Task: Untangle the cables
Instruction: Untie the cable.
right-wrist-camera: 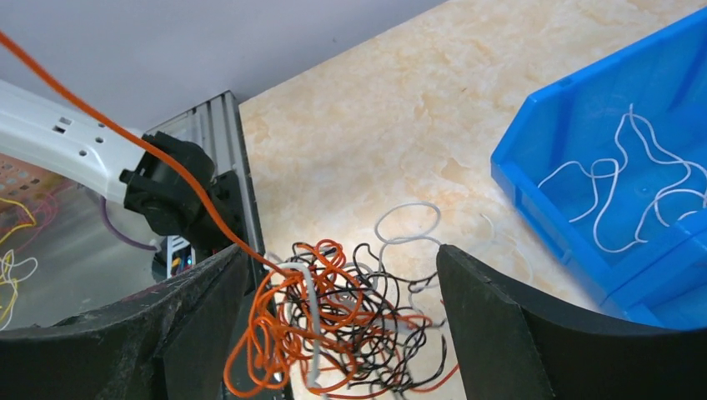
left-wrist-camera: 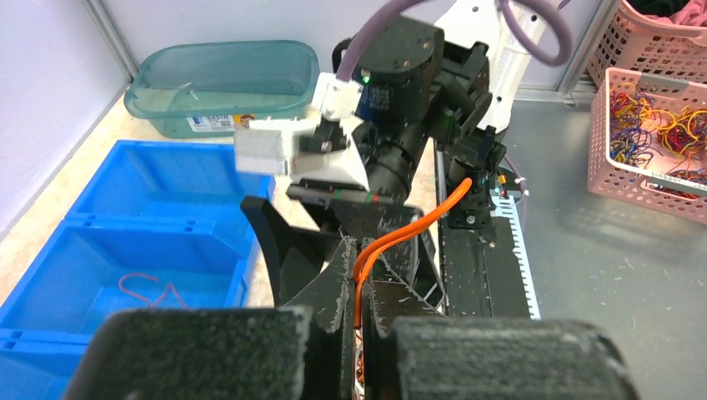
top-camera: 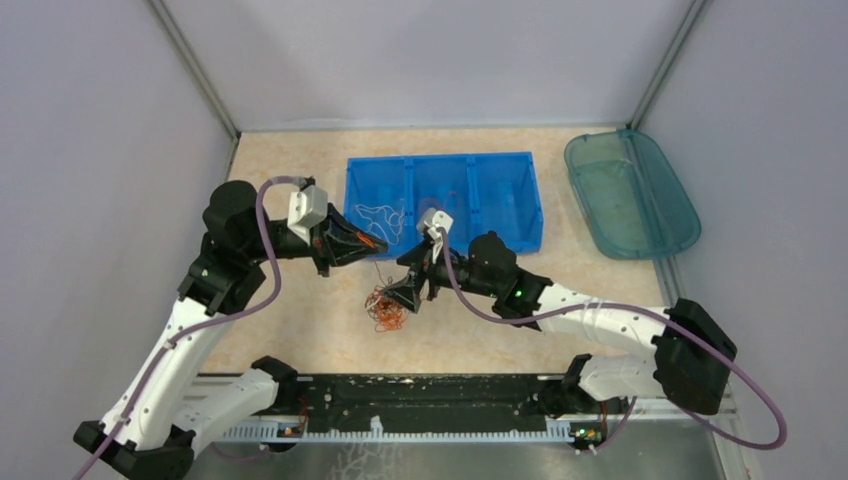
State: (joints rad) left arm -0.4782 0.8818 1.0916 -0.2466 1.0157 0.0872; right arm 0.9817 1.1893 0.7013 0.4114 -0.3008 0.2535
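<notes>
Left end effector (left-wrist-camera: 363, 257): clamped on one orange wire (left-wrist-camera: 417, 223) — held taut, apparently to draw it free.
Right end effector (right-wrist-camera: 342, 271): fingers wide, empty — likely poised to hold the tangle down.
Tangle (right-wrist-camera: 333, 333): hanging above the desk (right-wrist-camera: 375, 125), directly between the right fingers.

Top view high behind, looking down, wrist views close, low, all share blue bin (top-camera: 440, 158)

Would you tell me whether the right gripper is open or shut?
Open: the right gripper shows its fingers wide apart, the tangle of cables lying between them.
</notes>
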